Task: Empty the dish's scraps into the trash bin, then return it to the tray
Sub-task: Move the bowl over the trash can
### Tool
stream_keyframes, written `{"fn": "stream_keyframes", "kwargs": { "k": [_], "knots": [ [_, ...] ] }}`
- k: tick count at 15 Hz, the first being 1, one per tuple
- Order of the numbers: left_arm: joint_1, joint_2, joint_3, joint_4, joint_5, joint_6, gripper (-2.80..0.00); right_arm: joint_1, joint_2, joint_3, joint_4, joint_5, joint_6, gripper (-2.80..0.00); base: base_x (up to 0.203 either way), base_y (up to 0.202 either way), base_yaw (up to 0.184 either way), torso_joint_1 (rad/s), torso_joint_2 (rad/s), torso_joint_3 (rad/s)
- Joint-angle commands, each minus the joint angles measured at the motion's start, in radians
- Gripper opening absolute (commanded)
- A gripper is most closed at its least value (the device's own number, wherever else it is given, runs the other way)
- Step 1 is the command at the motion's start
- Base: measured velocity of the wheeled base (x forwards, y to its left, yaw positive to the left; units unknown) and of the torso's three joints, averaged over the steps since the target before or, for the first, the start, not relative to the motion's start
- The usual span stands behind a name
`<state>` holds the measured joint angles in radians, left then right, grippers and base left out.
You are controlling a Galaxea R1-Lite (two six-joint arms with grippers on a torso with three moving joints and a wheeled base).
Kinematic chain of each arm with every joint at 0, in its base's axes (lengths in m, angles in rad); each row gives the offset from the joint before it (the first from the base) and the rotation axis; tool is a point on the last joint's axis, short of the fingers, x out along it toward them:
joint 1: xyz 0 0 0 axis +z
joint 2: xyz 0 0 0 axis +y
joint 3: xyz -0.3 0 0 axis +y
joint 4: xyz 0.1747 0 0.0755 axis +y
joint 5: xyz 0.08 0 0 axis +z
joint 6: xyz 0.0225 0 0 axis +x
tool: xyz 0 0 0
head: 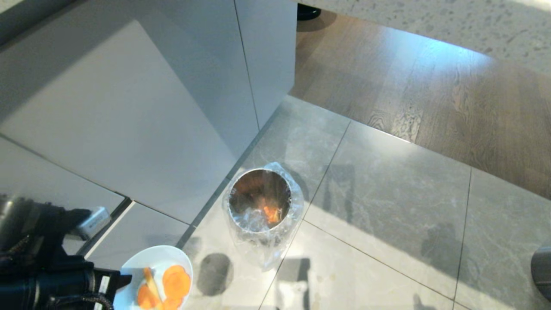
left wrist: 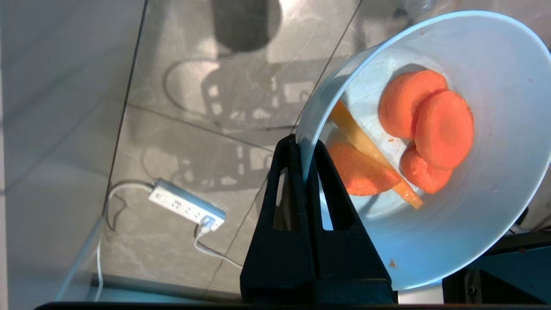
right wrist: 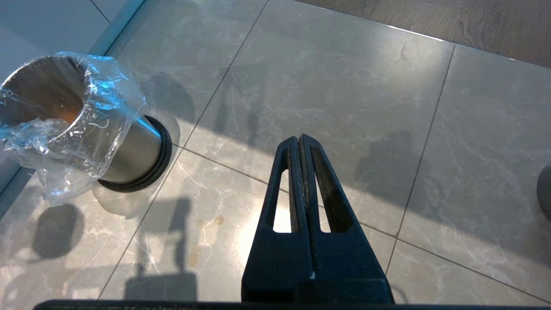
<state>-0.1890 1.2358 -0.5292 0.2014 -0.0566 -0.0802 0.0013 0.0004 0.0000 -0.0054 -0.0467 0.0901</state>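
The dish is gripped by its rim in the clamped fingers of the left gripper and is held above the tiled floor, near the trash bin but to one side of its mouth, not over it. The scraps, orange slices and a pale yellow stick, are seen lying inside the dish. The right gripper is held closed and empty above the floor, well apart from the trash bin.
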Motion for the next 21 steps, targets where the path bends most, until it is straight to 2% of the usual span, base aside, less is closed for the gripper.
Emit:
{"fn": "stream_keyframes", "kwargs": {
  "k": [1, 3, 6, 8, 10, 15, 20, 21],
  "knots": [
    [-0.071, 0.039, -0.004, -0.026, 0.009, 0.003, -2.8, 0.0, 0.0, 0.0, -0.001, -0.001, 0.0, -2.8, 0.0, 0.0, 0.0, 0.0, 0.0, 0.0],
    [-0.154, 0.094, -0.003, -0.082, 0.049, 0.005, -2.8, 0.0, 0.0, 0.0, -0.001, -0.001, 0.0, -2.8, 0.0, 0.0, 0.0, 0.0, 0.0, 0.0],
    [-0.22, 0.189, 0.003, -0.237, 0.081, 0.007, -2.8, 0.0, 0.0, 0.0, -0.001, 0.001, 0.0, -2.8, 0.0, 0.0, 0.0, 0.0, 0.0, 0.0],
    [-0.254, 0.251, 0.028, -0.377, 0.182, 0.018, -2.8, 0.0, 0.0, 0.0, -0.001, -0.001, 0.0, -2.8, 0.0, 0.0, 0.0, 0.018, 0.0, 0.003],
    [-0.266, 0.318, 0.034, -0.497, 0.237, 0.042, -2.8, 0.0, 0.0, 0.0, -0.001, 0.001, 0.0, -2.8, 0.0, 0.0, 0.0, 0.0, 0.0, 0.0],
    [-0.275, 0.44, 0.024, -0.733, 0.25, 0.058, -2.8, 0.0, 0.0, 0.0, -0.001, -0.001, 0.0, -2.8, 0.0, 0.0, 0.0, 0.005, 0.0, 0.001],
    [-0.279, 0.456, 0.02, -0.769, 0.251, 0.063, -2.8, 0.0, 0.0, 0.0, -0.001, 0.001, 0.0, -2.8, 0.0, 0.0, 0.0, 0.0, 0.0, 0.0],
    [-0.273, 0.45, 0.02, -0.769, 0.251, 0.085, -2.8, 0.0, 0.0, 0.0, -0.001, -0.001, 0.0, -2.8, 0.0, 0.0, 0.0, 0.0, 0.0, 0.0]
  ]
}}
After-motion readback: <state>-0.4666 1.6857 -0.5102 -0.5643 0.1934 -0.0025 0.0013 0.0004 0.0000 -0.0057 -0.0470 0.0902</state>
